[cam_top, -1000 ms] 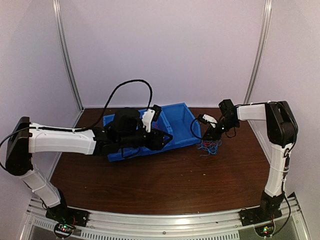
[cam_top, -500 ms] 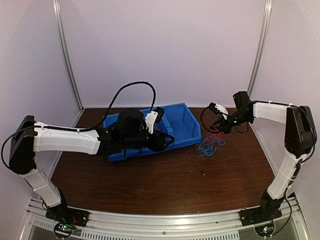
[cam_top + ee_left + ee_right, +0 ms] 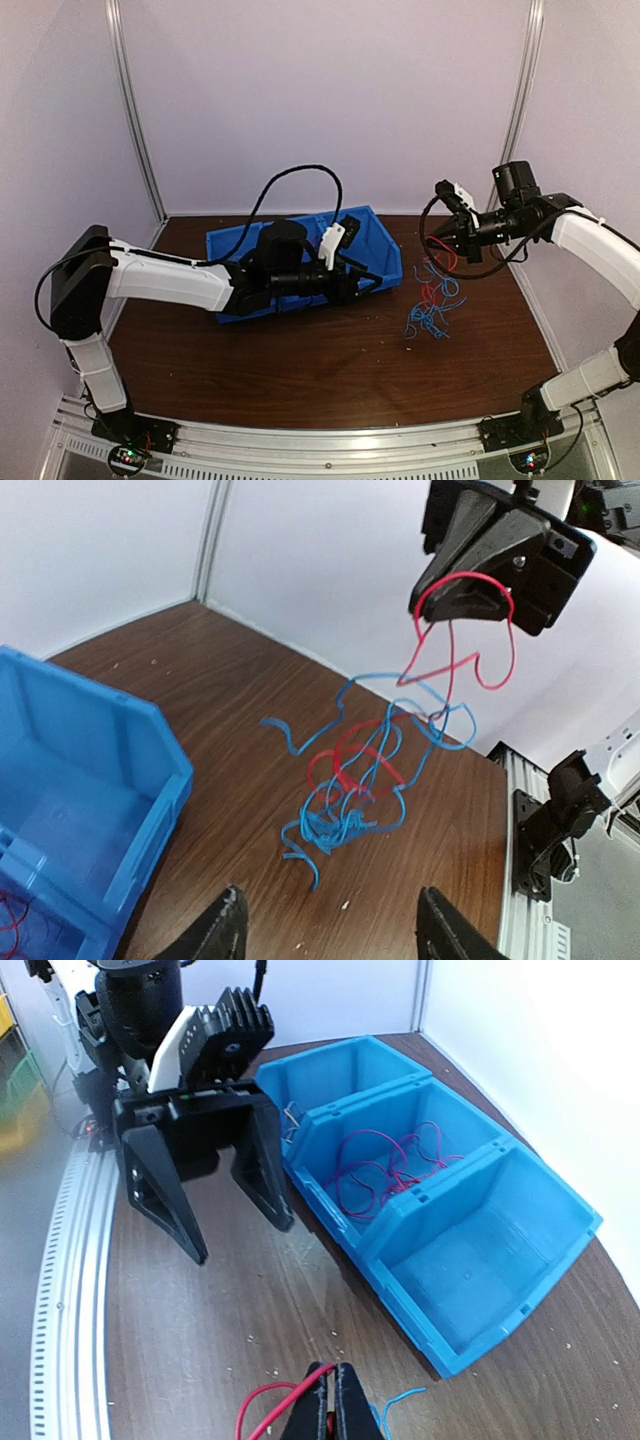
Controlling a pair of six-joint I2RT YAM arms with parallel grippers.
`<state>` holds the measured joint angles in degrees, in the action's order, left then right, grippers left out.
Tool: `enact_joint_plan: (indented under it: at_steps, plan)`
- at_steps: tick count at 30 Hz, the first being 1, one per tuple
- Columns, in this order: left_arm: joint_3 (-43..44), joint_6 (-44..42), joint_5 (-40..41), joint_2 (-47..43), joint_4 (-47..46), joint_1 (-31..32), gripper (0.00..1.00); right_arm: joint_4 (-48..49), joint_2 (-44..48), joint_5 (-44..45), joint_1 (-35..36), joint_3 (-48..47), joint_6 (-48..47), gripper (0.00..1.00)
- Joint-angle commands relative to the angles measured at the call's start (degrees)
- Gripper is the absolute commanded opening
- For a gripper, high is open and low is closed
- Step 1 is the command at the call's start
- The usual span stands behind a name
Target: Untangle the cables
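The cables (image 3: pixel 428 308) are a tangle of blue and red wires on the brown table, right of the blue bin. One red cable (image 3: pixel 470 630) rises out of the bunch (image 3: pixel 345 805) to my right gripper (image 3: pixel 440 238), which is shut on it above the table. The right wrist view shows its closed tips (image 3: pixel 331 1385) pinching the red wire (image 3: pixel 262 1405). My left gripper (image 3: pixel 377 283) stands open well above the table just left of the bunch. Nothing is between its fingers (image 3: pixel 228 925).
A blue bin (image 3: pixel 380 240) with three compartments lies behind the left arm. Its middle compartment holds loose red wires (image 3: pixel 385 1165); the end compartment (image 3: pixel 470 1270) nearest the tangle is bare. The left gripper (image 3: pixel 240 1240) faces the right wrist camera. A rail runs along the table's near edge.
My right gripper has shut on the red cable and lifted up and to the right, stretching the tangle. The left arm has reached right toward the bunch.
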<state>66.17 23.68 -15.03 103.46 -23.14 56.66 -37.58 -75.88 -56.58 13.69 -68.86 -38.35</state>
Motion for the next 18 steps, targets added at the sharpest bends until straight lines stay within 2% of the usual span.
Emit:
enact_joint_plan:
  at_steps: [1,5,7,11,13,17,18]
  plan:
    - [3.5,-3.47,-4.2,3.74,-13.97,2.3,0.59,-0.15,0.93,-3.87,4.65,0.1,5.12,0.0]
    - [4.6,-2.99,-3.44,7.1,-21.88,3.93,0.62,3.88,1.68,-4.75,9.14,0.18,8.97,0.0]
    - [6.24,-2.97,-3.22,8.91,-22.92,4.28,0.62,4.29,1.66,-4.52,11.15,-0.3,9.65,0.0]
    - [8.03,-2.98,-3.33,12.07,-26.31,4.33,0.56,2.83,0.81,-5.35,13.46,-2.33,9.78,0.0]
    - [8.3,-3.03,-3.85,13.41,-27.94,4.33,0.47,2.69,0.57,-5.91,13.55,-3.51,10.06,0.0]
    - [7.43,-2.16,-4.68,15.6,-30.57,4.33,0.19,2.5,0.77,-6.03,13.39,-7.62,11.47,0.0]
    - [6.73,-1.73,-4.87,16.0,-31.38,4.29,0.17,2.25,0.88,-5.95,13.26,-9.08,11.58,0.0]
